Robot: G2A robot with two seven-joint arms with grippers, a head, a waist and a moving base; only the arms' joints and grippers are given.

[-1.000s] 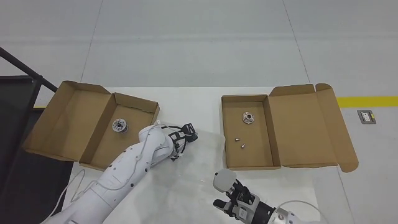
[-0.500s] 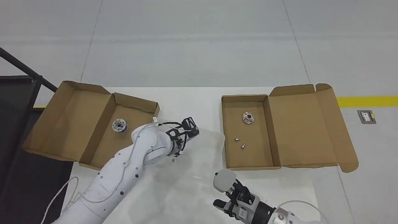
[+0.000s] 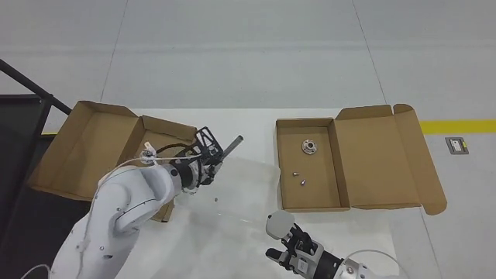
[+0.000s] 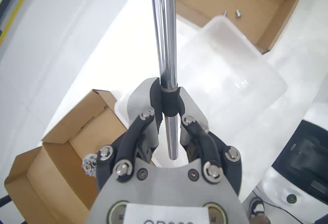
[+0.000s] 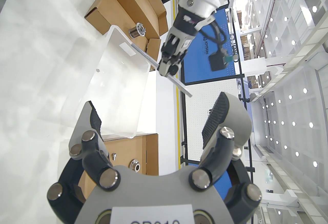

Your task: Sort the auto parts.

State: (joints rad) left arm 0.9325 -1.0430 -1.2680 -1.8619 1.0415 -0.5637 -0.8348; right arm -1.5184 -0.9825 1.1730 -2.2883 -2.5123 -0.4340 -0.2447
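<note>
Gripping a metal rod (image 4: 164, 30), the left tool (image 4: 167, 100) hangs above the edge of the clear tray (image 4: 230, 73), beside a cardboard box (image 4: 38, 178) on the desk (image 3: 240, 124); the right tool (image 5: 153, 119) gapes wide.

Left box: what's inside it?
One toothed metal hub lies in the left box. From above, the left arm covers part of its floor; anything there is hidden.

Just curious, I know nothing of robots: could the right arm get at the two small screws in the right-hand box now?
Probably yes. The right gripper is open and empty, close in front of the open box, and nothing covers the screws.
</note>
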